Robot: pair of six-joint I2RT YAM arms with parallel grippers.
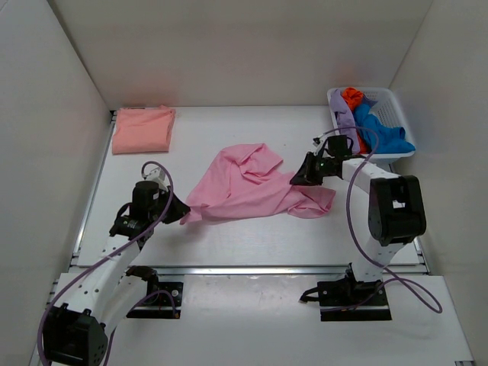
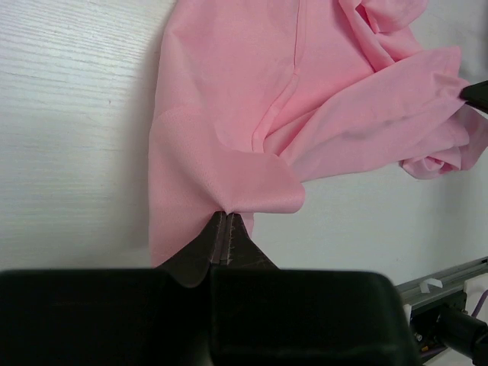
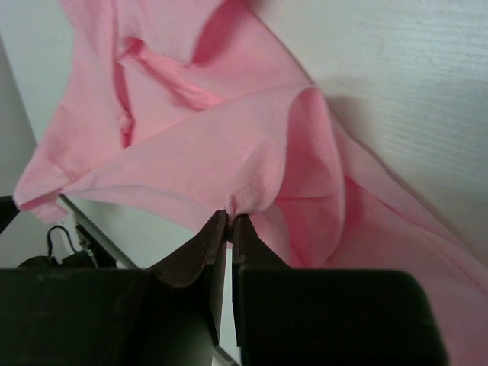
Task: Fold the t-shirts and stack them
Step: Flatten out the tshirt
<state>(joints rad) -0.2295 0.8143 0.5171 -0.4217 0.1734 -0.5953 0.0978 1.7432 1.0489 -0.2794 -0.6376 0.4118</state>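
Observation:
A light pink t-shirt (image 1: 248, 187) lies crumpled and stretched across the middle of the table. My left gripper (image 1: 181, 213) is shut on its near-left edge; in the left wrist view the gripper (image 2: 226, 213) pinches a fold of the pink t-shirt (image 2: 305, 99). My right gripper (image 1: 293, 178) is shut on the shirt's right side; in the right wrist view the gripper (image 3: 231, 216) pinches a bunched fold of the pink t-shirt (image 3: 229, 145). A salmon-peach t-shirt (image 1: 142, 128) lies folded flat at the far left corner.
A white lattice basket (image 1: 374, 122) at the far right holds orange, blue and lilac cloth. White walls close the table on three sides. A metal rail (image 1: 244, 269) runs along the near edge.

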